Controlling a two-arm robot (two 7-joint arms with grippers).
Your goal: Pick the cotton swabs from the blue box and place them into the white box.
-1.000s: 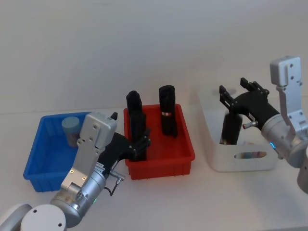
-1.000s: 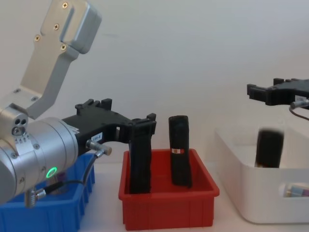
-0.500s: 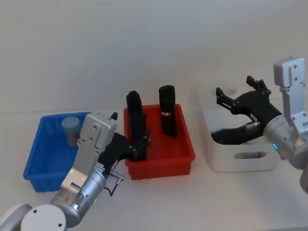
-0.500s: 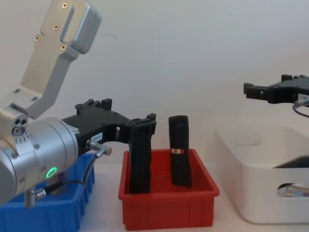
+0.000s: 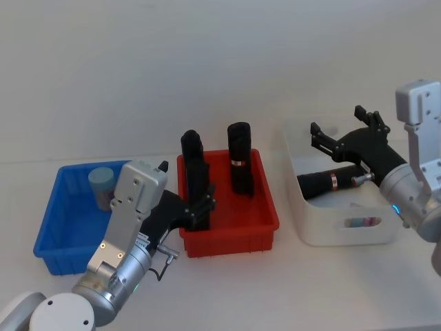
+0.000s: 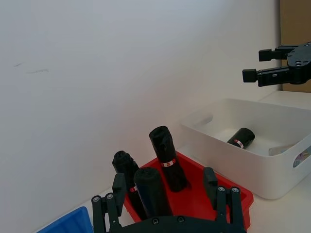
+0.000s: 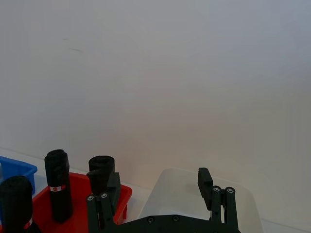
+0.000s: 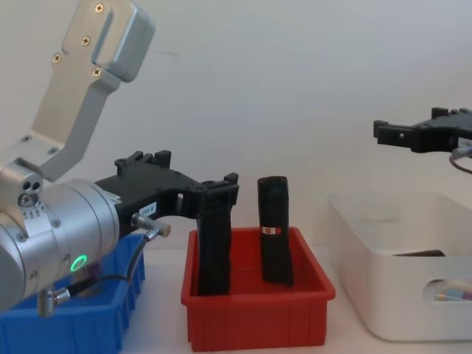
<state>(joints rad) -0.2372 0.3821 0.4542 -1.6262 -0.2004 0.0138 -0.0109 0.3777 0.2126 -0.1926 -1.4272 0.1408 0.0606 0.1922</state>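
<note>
At the left of the counter [image 5: 227, 283] the blue box [image 5: 65, 231] is seen, with one tub of swabs [image 5: 103, 186] standing upright in its far part, pale lid on top. Just beside the blue box's right wall, the left pincer [image 5: 200, 207] is held above the rim at the near left corner of the red tray [image 5: 265, 214]. Its fingers are spread wide with nothing gripped between them; in the left wrist view a black block [image 6: 151, 191] is seen standing between the spread fingers, and whether it is touched cannot be told. In the head view a tall black block [image 5: 193, 165] stands upright in the tray's left half, just behind the pincer, and a second black block [image 5: 240, 165] stands upright in the far right part of the tray, a light band around its middle.

To the right of the tray, apart from it, the white box [image 5: 313, 224] is placed. A black block [image 5: 331, 183] with a light band lies on its side inside it, and something with a pinkish label [image 5: 362, 223] is glimpsed through the oval handle cutout of the near wall. The right pincer [image 5: 348, 134] is held above the white box, clear of its rim, its fingers spread wide and empty.
</note>
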